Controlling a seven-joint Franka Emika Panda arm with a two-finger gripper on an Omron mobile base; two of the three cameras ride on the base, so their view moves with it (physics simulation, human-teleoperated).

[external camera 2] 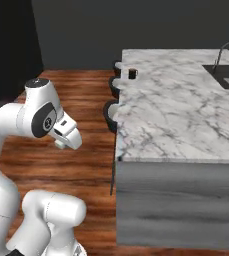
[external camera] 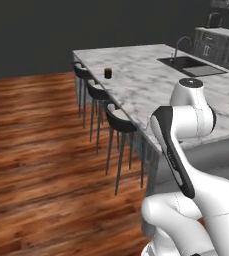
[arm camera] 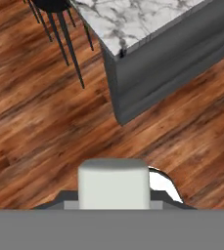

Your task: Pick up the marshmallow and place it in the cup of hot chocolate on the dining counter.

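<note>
1. Hand view: tool (arm camera: 114,202) at lower centre, clamped on the marshmallow (arm camera: 114,183), over open wood floor (arm camera: 45,127); counter (arm camera: 133,24) corner upper right.
2. Left base view: cup (external camera: 107,73) near the counter's far left edge, above the stools (external camera: 120,122).

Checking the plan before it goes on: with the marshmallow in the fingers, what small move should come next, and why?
Probably drive toward the far end of the dining counter. The marshmallow sits clamped in the gripper over wood floor, while the cup of hot chocolate stands far off near the counter's stool-side edge.
</note>
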